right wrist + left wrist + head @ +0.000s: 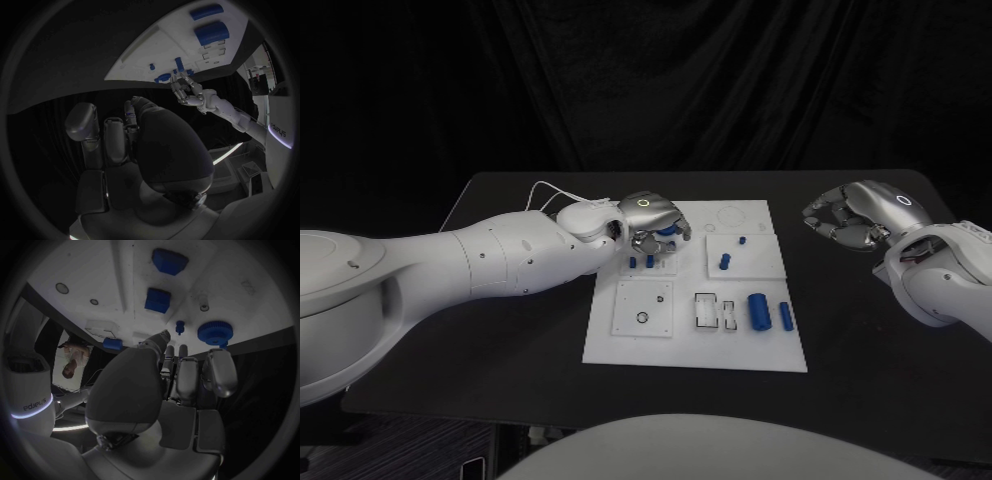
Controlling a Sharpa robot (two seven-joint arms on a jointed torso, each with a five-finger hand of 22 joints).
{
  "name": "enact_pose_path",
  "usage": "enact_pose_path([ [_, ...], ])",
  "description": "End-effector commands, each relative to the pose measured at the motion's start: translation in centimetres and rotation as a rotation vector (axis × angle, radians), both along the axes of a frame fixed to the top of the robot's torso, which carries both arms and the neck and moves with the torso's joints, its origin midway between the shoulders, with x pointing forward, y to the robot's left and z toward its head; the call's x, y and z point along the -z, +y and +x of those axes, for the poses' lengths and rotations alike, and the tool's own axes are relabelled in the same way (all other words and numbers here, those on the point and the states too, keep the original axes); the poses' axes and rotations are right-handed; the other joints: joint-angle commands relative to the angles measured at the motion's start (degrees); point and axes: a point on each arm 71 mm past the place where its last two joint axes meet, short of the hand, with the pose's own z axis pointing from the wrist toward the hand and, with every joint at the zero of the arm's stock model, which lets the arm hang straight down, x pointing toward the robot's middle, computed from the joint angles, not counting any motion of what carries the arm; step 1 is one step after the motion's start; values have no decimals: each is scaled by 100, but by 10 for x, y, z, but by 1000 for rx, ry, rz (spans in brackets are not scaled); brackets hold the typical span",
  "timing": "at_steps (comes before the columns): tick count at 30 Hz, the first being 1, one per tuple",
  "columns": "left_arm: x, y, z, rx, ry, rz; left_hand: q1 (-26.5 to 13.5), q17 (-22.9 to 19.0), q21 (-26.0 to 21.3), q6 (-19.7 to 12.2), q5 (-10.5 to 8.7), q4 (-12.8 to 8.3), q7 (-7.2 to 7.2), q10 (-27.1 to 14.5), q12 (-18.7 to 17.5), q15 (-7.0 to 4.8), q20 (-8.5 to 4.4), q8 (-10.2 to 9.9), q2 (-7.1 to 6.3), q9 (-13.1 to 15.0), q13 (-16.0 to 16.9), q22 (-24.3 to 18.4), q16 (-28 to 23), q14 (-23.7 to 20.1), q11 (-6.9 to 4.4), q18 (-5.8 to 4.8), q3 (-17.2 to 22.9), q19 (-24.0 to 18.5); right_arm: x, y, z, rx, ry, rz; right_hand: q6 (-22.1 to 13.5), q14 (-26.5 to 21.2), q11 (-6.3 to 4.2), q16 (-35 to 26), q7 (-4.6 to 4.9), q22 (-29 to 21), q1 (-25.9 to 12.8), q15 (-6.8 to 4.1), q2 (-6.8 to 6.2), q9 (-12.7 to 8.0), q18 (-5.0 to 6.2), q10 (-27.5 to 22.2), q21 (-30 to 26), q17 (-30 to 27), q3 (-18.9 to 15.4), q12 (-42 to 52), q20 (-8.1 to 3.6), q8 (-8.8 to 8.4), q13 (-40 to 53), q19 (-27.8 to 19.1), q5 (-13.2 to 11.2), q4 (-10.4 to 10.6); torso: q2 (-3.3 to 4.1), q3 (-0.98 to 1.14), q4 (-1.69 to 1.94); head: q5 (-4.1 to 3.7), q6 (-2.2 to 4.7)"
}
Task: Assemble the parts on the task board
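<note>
One white task board (629, 345) lay mid-table; two hands were in play. Blue parts counted from the head view: two long cylinders, a fat one (759, 311) and a thin one (786, 316), lying side by side on the board's near right area, well away from both hands; one short piece (727, 263) just right of the left hand; one tiny peg (743, 240) beyond it; two small pegs (640, 262) right under the left hand; the count there was uncertain, hand in the way. Left wrist view showed one blue toothed round part (215, 332) just past the fingertips, one small peg (180, 327) beside it, two blocky pieces (158, 300) farther out and one small cylinder (112, 344) near the thumb. Left hand (651, 222) hovered over the board's far left corner, fingers curled down; cannot tell whether it pinched anything or touched the board. Right hand (860, 215) hung off the board's right side, apart from it, fingers curled in on nothing; black table (848, 340) below it. Board was flat, with square outlined recesses.
</note>
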Motion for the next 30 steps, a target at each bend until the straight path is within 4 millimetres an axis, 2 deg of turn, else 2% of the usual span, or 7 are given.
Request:
enact_pose_path([
  [1, 1, -2, 2, -10, 23, 27, -39, -2, -3, 55, 17, -9, -2, 36, 23, 3, -3, 29, 11, -9, -6, 654, 25, 34, -5, -82, -37, 28, 0, 0, 0, 2, -12, 2, 16, 51, 0, -19, 20, 725, 15, -21, 4, -8, 50, -9, -29, 135, 1, -19, -6, -2, 268, -21, 12, 27, 0, 2, -6, 20, 0],
  [6, 1, -3, 3, -11, 23, 29, -32, -11, -11, 100, 56, -21, 12, 62, 33, 1, -3, 40, 28, -7, -11, 655, 21, 29, -12, -81, -26, 27, 0, 1, 0, -1, -11, 2, 16, 51, 0, -19, 20, 725, 15, -21, 4, -8, 50, -9, -29, 135, 1, -19, -6, -2, 268, -21, 12, 27, -3, 3, 6, -18, 0],
  [11, 2, -2, 5, -21, 28, 37, -27, -48, -46, 130, 93, -31, 23, 86, 42, -1, -4, 44, 44, -7, -14, 645, -1, 10, -14, -74, -15, 13, 0, 1, 1, -1, -10, 2, 16, 51, 0, -19, 20, 725, 15, -21, 4, -8, 50, -9, -29, 135, 1, -19, -6, -2, 268, -21, 12, 27, -2, 4, -2, -15, 0],
  [16, 4, 0, 7, -33, 39, 52, -22, -72, -57, 147, 131, -46, 41, 170, 89, 0, -3, 35, 80, -12, 3, 648, -16, -7, -13, -74, 9, 9, 0, 1, 1, 0, -9, 1, 16, 51, 0, -19, 20, 725, 15, -21, 4, -8, 50, -9, -29, 135, 1, -19, -6, -2, 268, -21, 12, 27, -2, 5, 8, -25, 0],
  [20, 5, -1, 8, -36, 46, 60, -5, -87, -60, 167, 149, -65, 48, 216, 116, -3, -4, 35, 103, -12, 14, 651, -24, -15, -18, -75, 31, 10, 0, 2, 1, -2, -9, 1, 17, 50, -2, -27, 19, 724, 15, -23, -4, -9, 51, -14, -35, 127, 2, -22, -6, -1, 260, -20, 18, 32, -1, 2, -8, -24, 0],
  [23, 5, -2, 9, -35, 49, 62, 2, -83, -54, 176, 157, -73, 53, 229, 124, -4, -5, 37, 110, -12, 18, 656, -21, -14, -21, -76, 39, 13, 0, 2, 1, -3, -9, 2, 17, 50, -2, -27, 19, 724, 15, -23, -4, -9, 51, -14, -35, 127, 2, -22, -6, -1, 260, -20, 18, 32, 1, 2, 5, -48, 0],
  [30, 6, -3, 11, -35, 45, 64, 50, -92, -25, 262, 209, -133, 78, 355, 183, -25, -19, 63, 154, 2, 41, 680, -22, -16, -53, -84, 100, 33, 0, 3, 1, -4, -10, 3, 17, 50, -2, -27, 19, 724, 15, -23, -4, -9, 51, -14, -35, 127, 2, -22, -6, -1, 260, -20, 18, 32, 3, 6, 11, -59, 0],
])
